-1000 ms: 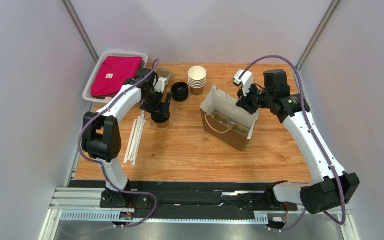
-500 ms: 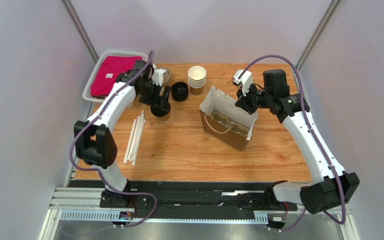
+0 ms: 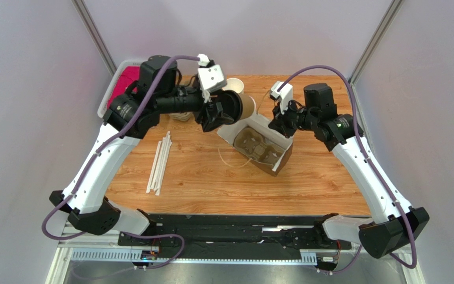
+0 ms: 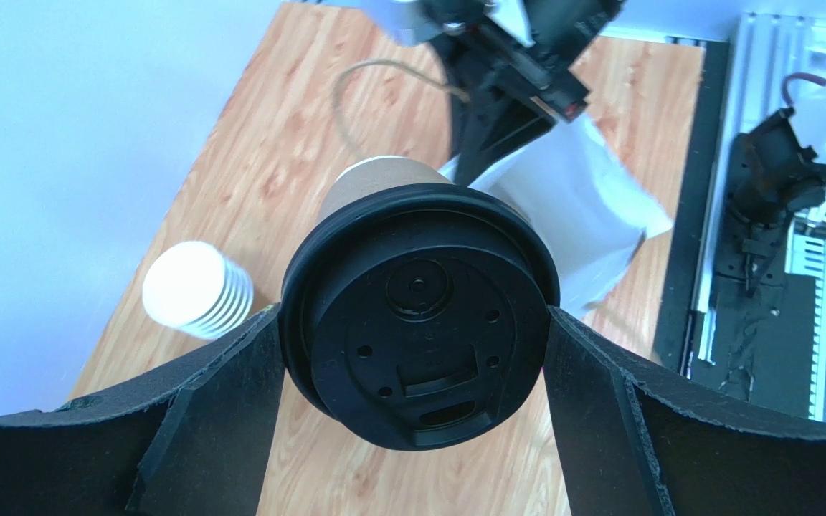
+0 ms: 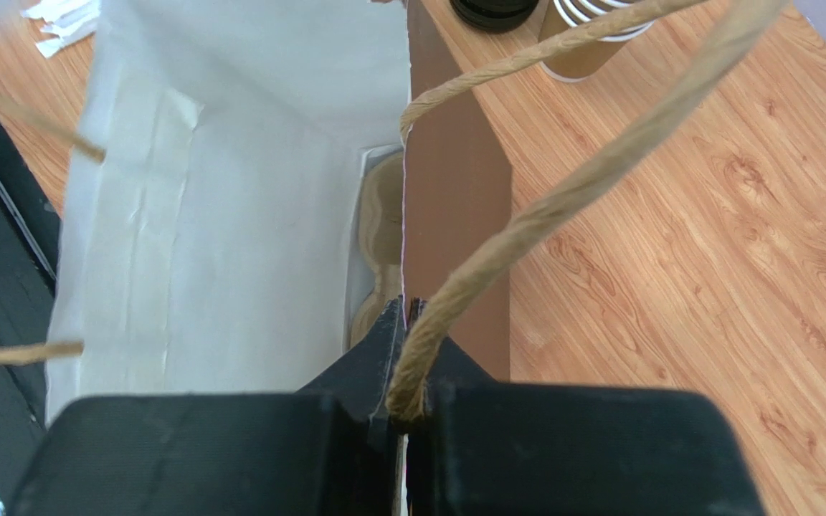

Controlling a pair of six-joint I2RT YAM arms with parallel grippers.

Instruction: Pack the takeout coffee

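Above the far-left rim of the brown kraft paper bag, I am holding the black-lidded brown paper cup sideways in my wide-spread left gripper; my right gripper is pinching the bag's edge tight. Righting the cup before lowering seems wise.

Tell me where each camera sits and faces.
Top external: above and behind, facing down at the table; left arm and right arm show.
Left wrist: on the left arm, facing the takeout coffee between its fingers.
Right wrist: on the right arm, facing into the paper bag past its end effector.
Wrist views share the paper bag and cup stack.
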